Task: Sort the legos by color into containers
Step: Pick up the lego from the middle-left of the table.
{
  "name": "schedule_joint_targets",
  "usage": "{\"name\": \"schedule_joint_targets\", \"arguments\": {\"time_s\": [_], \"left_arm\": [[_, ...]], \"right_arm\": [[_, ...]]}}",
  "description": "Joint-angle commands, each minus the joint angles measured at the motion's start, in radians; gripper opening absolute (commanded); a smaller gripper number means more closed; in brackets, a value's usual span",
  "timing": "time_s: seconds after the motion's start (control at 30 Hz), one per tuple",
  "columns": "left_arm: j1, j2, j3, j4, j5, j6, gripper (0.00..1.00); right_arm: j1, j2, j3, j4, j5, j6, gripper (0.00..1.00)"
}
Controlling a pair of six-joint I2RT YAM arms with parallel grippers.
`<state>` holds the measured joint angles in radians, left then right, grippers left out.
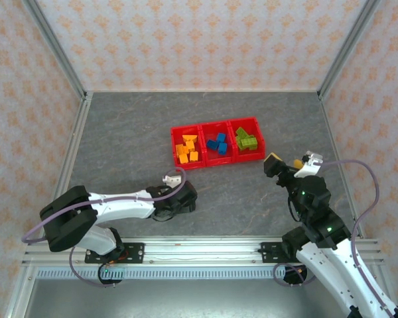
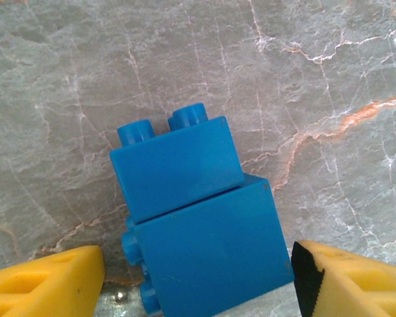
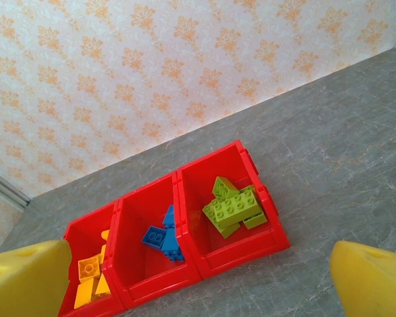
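Left gripper (image 2: pixel 198 282): low over the table (image 1: pixel 119 146), near side, in front of the containers and well apart from them; jaws apart, one on either side of a blue brick pair.
Left fingers (image 2: pixel 46 284): yellow; right-hand black pad at the very edge of the lower brick, contact not certain; left-hand finger just clear of it, a sliver of table showing between.
Blue brick pair (image 2: pixel 198 218): two blue pieces joined, lying on the grey veined surface; two studs of the far piece pointing away from the wrist camera, studs of the near piece facing the left-hand finger. Hidden under the left wrist in the top view.
Right gripper (image 1: pixel 284 160): raised off the table to the right of the containers, angled toward them; jaws spread wide, holding no brick.
Containers (image 3: pixel 237 261): three red bins joined in a row, mid-table, upright.
Left bin: orange-yellow bricks (image 1: pixel 187 149), loosely heaped.
Middle bin: blue bricks (image 1: pixel 217 144), a small cluster.
Right bin: lime green bricks (image 3: pixel 234 208), piled, one flat plate on top with studs up.
Path from left gripper to bins: bare table surface only.
Surroundings: papered walls (image 1: pixel 199 40) on three sides; metal frame posts (image 1: pixel 53 46) at the corners.
Cable (image 1: pixel 375 192): lavender, looping out from the right arm toward the right wall.
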<state>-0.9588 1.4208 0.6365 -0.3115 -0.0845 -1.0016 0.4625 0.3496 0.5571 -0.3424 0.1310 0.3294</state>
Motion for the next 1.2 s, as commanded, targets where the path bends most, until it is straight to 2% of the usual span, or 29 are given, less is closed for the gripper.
{"name": "schedule_joint_targets", "arguments": {"time_s": [0.0, 0.23, 0.37, 0.47, 0.7, 0.93, 1.03, 1.17], "left_arm": [[0.017, 0.020, -0.009, 0.041, -0.010, 0.005, 0.71], [0.033, 0.001, -0.027, 0.070, -0.029, 0.025, 0.60], [0.032, -0.020, -0.032, 0.103, -0.035, 0.057, 0.49], [0.034, -0.039, -0.028, 0.091, -0.032, 0.073, 0.40], [0.014, -0.128, -0.038, 0.028, -0.055, 0.067, 0.28], [-0.037, -0.213, 0.033, -0.064, -0.099, 0.065, 0.25], [-0.040, -0.222, 0.111, -0.100, -0.127, 0.098, 0.25], [-0.040, -0.185, 0.237, -0.117, -0.219, 0.190, 0.25]], "right_arm": [[0.007, 0.000, -0.008, 0.027, -0.004, -0.004, 1.00], [0.007, 0.001, -0.008, 0.027, -0.004, -0.003, 1.00], [0.007, 0.000, -0.006, 0.024, -0.002, -0.003, 1.00], [0.007, -0.001, -0.006, 0.024, -0.001, -0.002, 1.00], [0.007, 0.000, -0.009, 0.028, 0.004, 0.000, 1.00], [0.007, 0.000, -0.008, 0.025, 0.007, 0.000, 1.00], [0.007, 0.000, -0.008, 0.025, 0.013, 0.002, 1.00], [0.008, 0.000, -0.006, 0.023, 0.015, 0.003, 1.00]]}}
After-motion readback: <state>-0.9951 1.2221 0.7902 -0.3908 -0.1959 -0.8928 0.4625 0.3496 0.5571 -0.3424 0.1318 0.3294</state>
